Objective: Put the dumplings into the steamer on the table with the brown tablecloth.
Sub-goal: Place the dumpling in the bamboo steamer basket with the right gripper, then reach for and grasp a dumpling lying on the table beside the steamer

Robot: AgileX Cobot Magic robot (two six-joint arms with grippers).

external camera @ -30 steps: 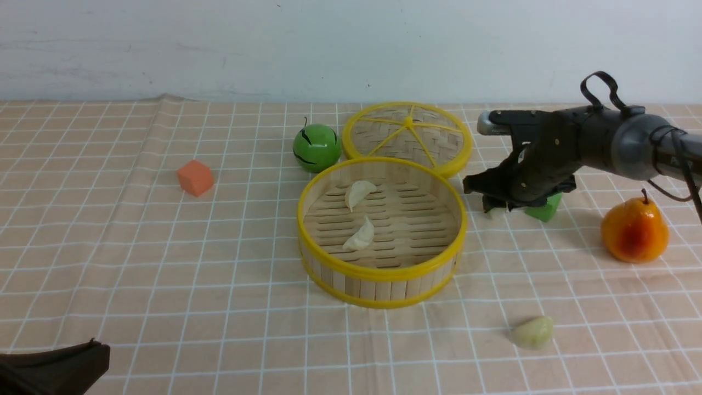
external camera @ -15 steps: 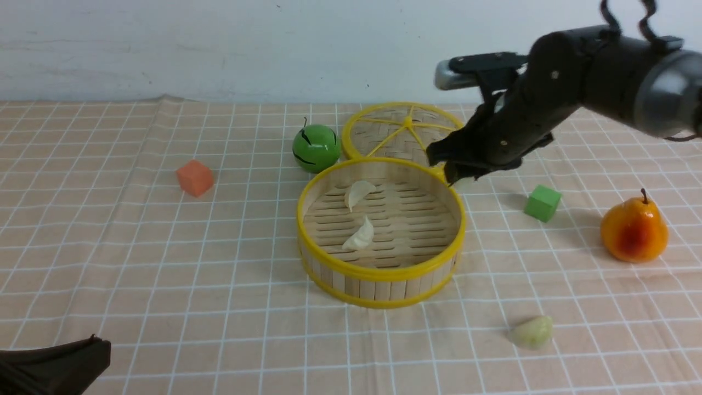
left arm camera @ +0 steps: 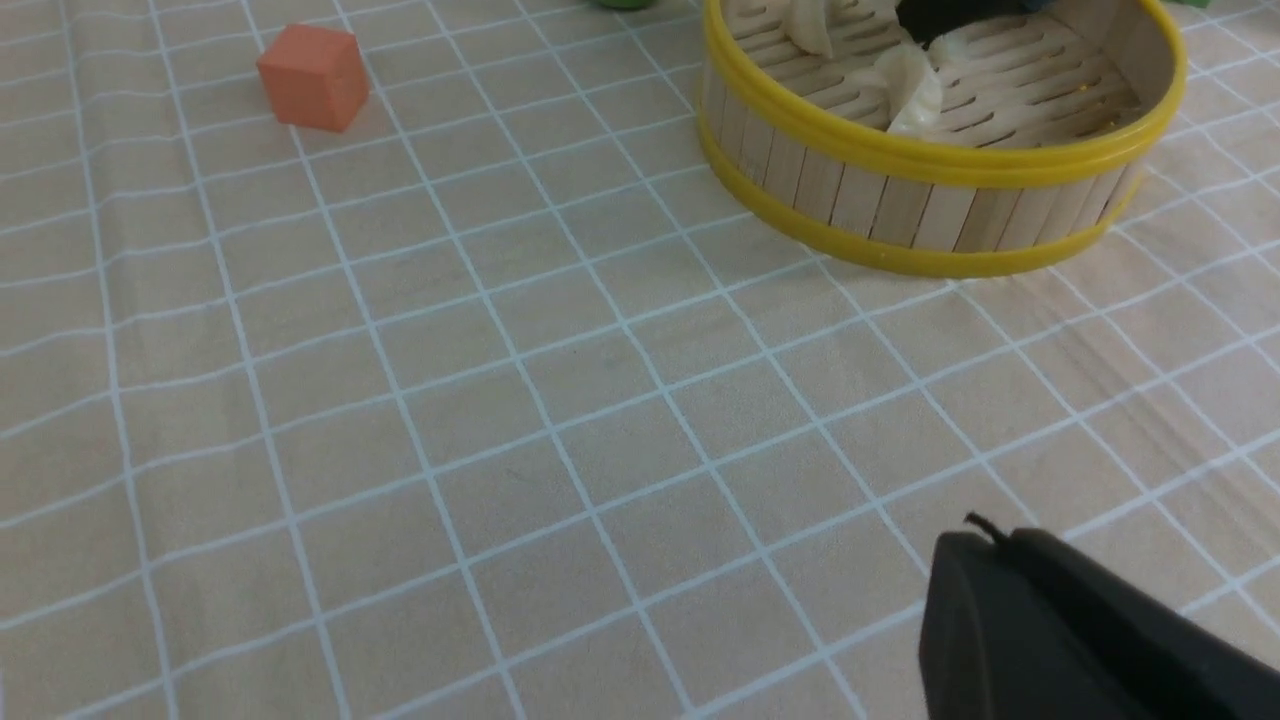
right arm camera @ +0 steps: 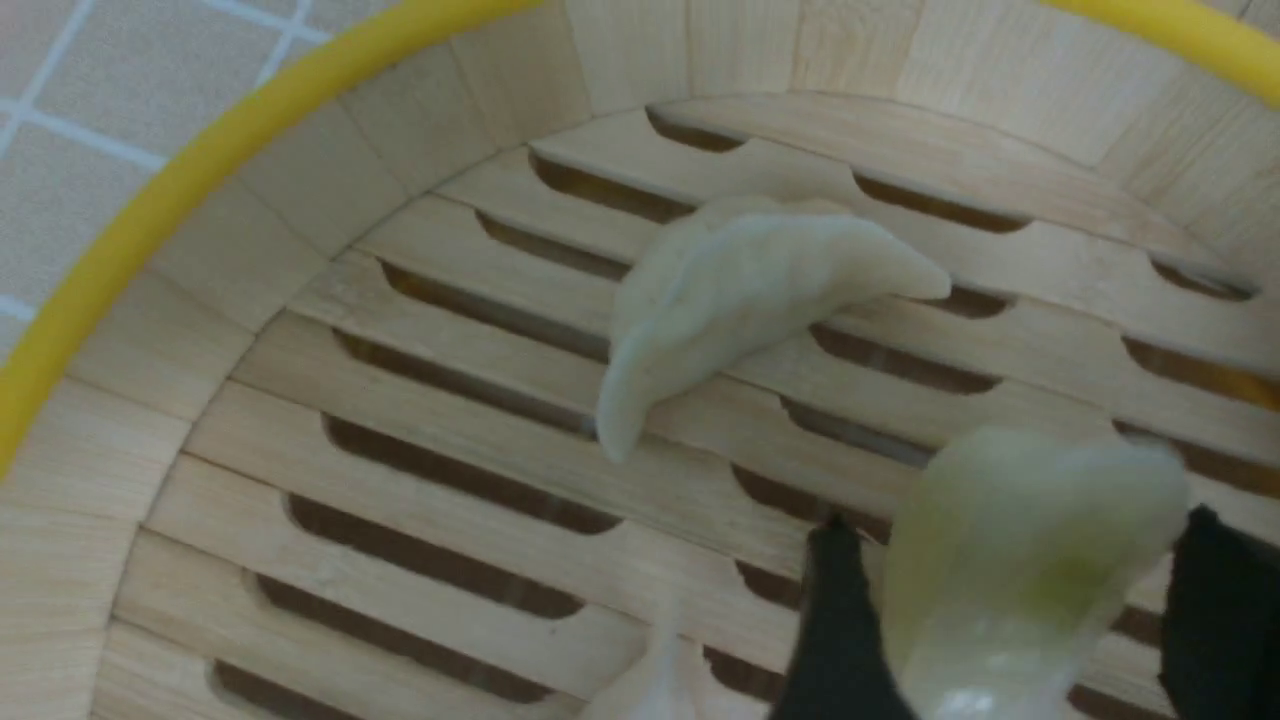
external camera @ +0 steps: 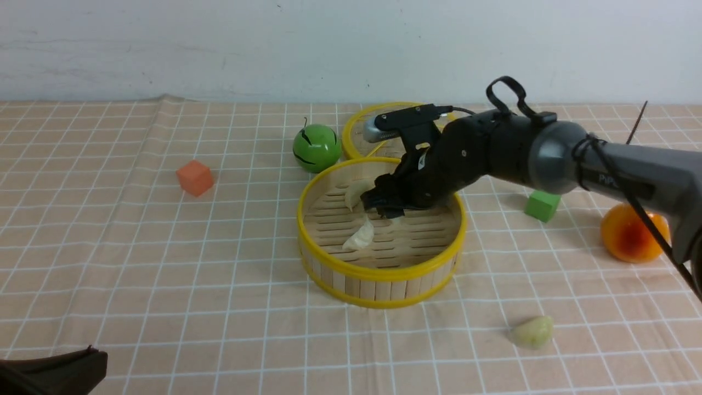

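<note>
The steamer (external camera: 381, 271) sits at the centre of the front view on the brown tablecloth (external camera: 164, 263) that covers the bench (external camera: 98, 137). It is a round, shallow bamboo basket with yellow rims top and bottom, a wall of pale upright slats and a slotted base.

Two creamy white dumplings lie inside. The far white dumpling (external camera: 355, 193) is towards the back left of the base. The near white dumpling (external camera: 359, 236) is closer to the front rim. Both are pleated crescents, and they lie apart.

The right pincer (external camera: 386, 208) reaches in over the steamer's back rim and hangs low over the slats, just right of the far white dumpling. In the right wrist view a pale greenish dumpling (right arm camera: 1020, 560), soft-edged and blurred, sits between the two black fingers (right arm camera: 835, 610). I cannot tell whether they press it or stand slack beside it.

A second greenish dumpling (external camera: 533, 332) lies on the cloth at lower right, well apart from the steamer.

The left pincer (external camera: 55, 370) shows as a dark shape in the lower left corner, closed and holding nothing.

The woven lid (external camera: 356, 137) lies flat behind the steamer. A green cube (external camera: 542, 204) stands to the steamer's right, and an orange cube (external camera: 194, 177) is at left.
</note>
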